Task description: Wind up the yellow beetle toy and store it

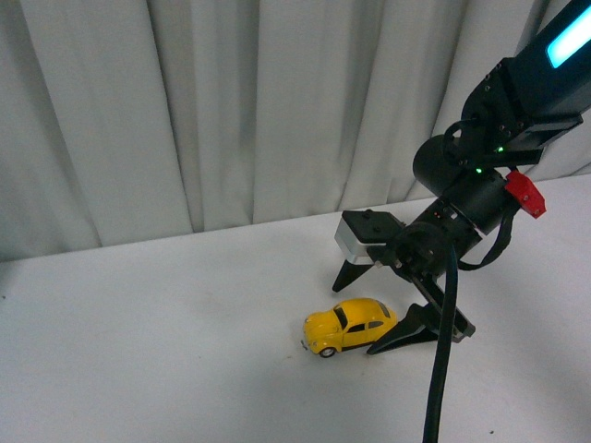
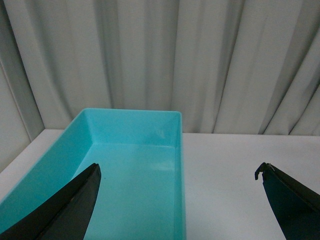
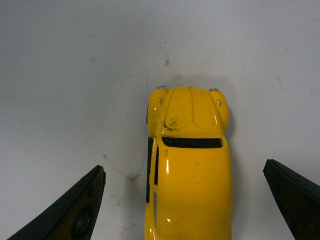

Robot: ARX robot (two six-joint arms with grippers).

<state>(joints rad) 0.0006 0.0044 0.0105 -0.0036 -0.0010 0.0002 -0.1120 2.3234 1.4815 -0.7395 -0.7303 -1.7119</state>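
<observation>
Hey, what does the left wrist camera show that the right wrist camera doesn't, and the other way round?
Only the left wrist view: the turquoise bin with nothing visible inside it, a pale curtain behind it, and the left gripper open near it. Only the right wrist view: the yellow beetle toy, lying between the fingers of the open right gripper and touching neither. Both: the white table and a pair of spread black fingers holding nothing.
</observation>
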